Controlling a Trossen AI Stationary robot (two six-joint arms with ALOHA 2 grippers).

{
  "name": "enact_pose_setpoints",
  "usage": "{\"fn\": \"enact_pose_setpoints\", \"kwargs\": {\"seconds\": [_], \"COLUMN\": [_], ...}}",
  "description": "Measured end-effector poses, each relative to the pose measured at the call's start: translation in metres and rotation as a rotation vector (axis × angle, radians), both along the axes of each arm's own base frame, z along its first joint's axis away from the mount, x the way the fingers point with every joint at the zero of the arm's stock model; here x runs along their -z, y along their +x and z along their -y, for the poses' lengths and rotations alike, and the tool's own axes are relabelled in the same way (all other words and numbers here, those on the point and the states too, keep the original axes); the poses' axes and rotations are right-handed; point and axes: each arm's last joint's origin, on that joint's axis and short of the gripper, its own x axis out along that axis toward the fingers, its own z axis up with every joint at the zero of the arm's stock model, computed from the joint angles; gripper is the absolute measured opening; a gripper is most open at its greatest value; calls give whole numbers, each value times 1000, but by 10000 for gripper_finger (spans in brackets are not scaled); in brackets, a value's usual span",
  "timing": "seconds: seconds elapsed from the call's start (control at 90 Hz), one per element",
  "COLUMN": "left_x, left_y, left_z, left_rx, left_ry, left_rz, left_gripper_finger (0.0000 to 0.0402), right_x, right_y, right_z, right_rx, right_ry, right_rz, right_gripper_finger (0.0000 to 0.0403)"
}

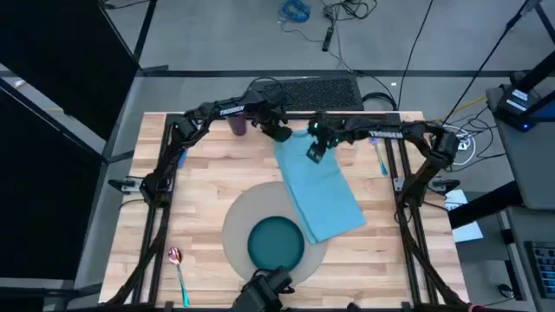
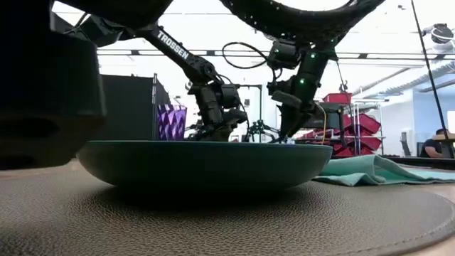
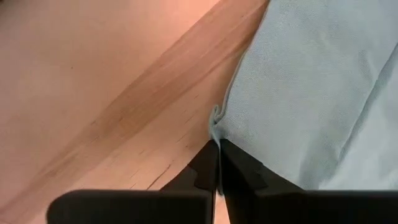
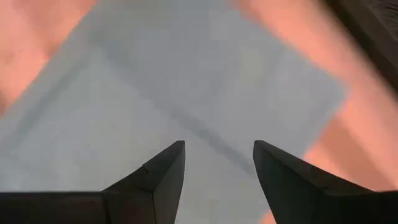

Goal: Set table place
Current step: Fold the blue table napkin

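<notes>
The left gripper (image 1: 279,132) had its 2 fingers pressed together on the edge of the light blue napkin (image 1: 319,186) at its far left corner, a small pucker of cloth caught between the tips in the left wrist view (image 3: 217,140). The right gripper (image 1: 316,149) hung just above the napkin's far end with its fingers spread and nothing between them (image 4: 217,174).

The napkin lay folded on the table (image 1: 208,182), running from near the far edge down toward the near right, its near corner overlapping the round grey mat (image 1: 236,227). The teal plate (image 1: 276,243) sat on the mat toward the near edge. The purple cup (image 1: 237,124) stood by the far edge, just beside the left arm. The spoon (image 1: 178,264) lay near the near left corner, and a blue utensil (image 1: 380,156) lay by the right edge.

The step in hand looked like folding or repositioning the napkin. To do it well, the right gripper would need to pinch the opposite far corner before any lift, so both corners rise level and the cloth does not twist or drag across the plate.
</notes>
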Motion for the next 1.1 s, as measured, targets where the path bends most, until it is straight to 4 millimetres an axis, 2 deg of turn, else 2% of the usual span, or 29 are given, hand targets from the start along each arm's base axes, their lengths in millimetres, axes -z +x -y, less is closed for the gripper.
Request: {"fn": "enact_pose_setpoints", "kwargs": {"seconds": [0.167, 0.289, 0.578, 0.722, 0.956, 1.1], "left_x": [0, 0, 0, 0, 0, 0], "left_y": [0, 0, 0, 0, 0, 0], "left_z": [0, 0, 0, 0, 0, 0], "left_rx": [3, 6, 23, 23, 31, 31], "left_ry": [1, 3, 11, 12, 15, 15], "left_rz": [0, 2, 7, 7, 10, 10], "left_gripper_finger": [0, 0, 0, 0, 0, 0], "right_x": [5, 16, 46, 56, 62, 62], "right_y": [-18, -21, 1, 10, 12, 13], "right_z": [38, 53, 82, 90, 92, 91], "right_rx": [125, 214, 312, 312, 310, 304], "right_ry": [61, 82, 141, 132, 143, 144], "right_rz": [97, 125, 2, -102, -119, -120], "right_gripper_finger": [183, 183, 183, 183, 181, 151]}}
